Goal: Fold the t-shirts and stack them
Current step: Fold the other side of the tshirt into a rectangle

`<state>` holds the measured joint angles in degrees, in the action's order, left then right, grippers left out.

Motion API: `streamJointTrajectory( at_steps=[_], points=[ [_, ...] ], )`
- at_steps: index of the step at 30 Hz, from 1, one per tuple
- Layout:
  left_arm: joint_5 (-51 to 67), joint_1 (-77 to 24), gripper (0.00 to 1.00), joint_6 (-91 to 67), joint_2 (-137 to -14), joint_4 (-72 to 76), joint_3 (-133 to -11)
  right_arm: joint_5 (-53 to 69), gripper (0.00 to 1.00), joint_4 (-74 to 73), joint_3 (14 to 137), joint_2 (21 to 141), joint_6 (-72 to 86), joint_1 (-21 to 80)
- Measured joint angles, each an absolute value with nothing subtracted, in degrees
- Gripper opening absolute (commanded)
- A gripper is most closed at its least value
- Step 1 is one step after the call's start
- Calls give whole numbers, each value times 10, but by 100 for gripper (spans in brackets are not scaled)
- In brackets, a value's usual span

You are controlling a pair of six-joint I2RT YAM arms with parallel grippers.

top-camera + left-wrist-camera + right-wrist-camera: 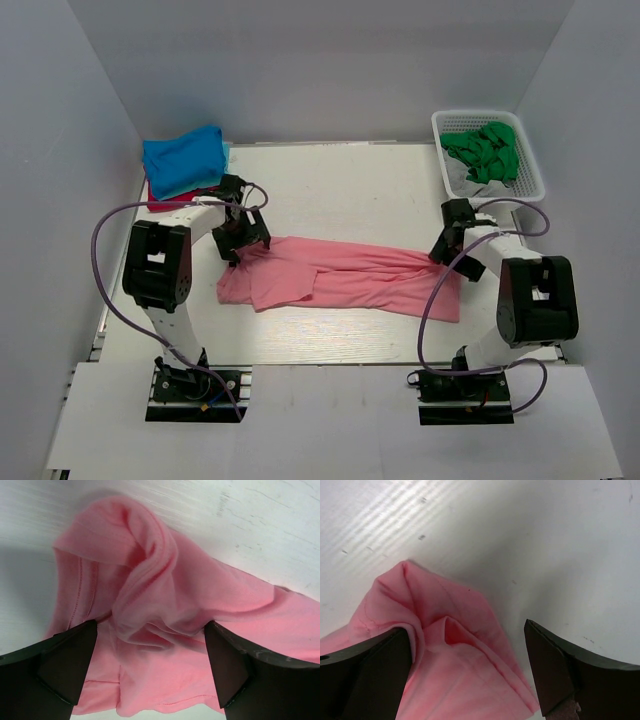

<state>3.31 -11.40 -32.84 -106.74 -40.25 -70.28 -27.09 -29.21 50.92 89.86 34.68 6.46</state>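
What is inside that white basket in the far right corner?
The white basket holds crumpled green cloth. A bit of grey cloth shows beneath it at the near side. Anything deeper is covered by the green pile.

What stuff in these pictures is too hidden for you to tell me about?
The red t-shirt: in the top view, the blue t-shirt covers all but one edge.
The green t-shirts in the basket: in the top view, they are too tangled to count.
The pink t-shirt: no view shows a neck label, and both wrist views cut the shirt off at their edges.
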Motion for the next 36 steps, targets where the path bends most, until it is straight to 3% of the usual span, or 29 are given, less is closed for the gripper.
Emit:
streamJointTrajectory(
  at_steps=[15, 28, 36],
  points=[
    [-7, -93, 99, -327, -1067, -413, -704, -165, 90, -259, 433, 752, 331, 9],
    [-67, -83, 99, -294, -1051, -480, -813, -97, 90, -316, 399, 742, 428, -23],
    [32, -94, 99, -290, -1049, -444, -816, -44, 90, -298, 399, 759, 400, -29]
  ],
)
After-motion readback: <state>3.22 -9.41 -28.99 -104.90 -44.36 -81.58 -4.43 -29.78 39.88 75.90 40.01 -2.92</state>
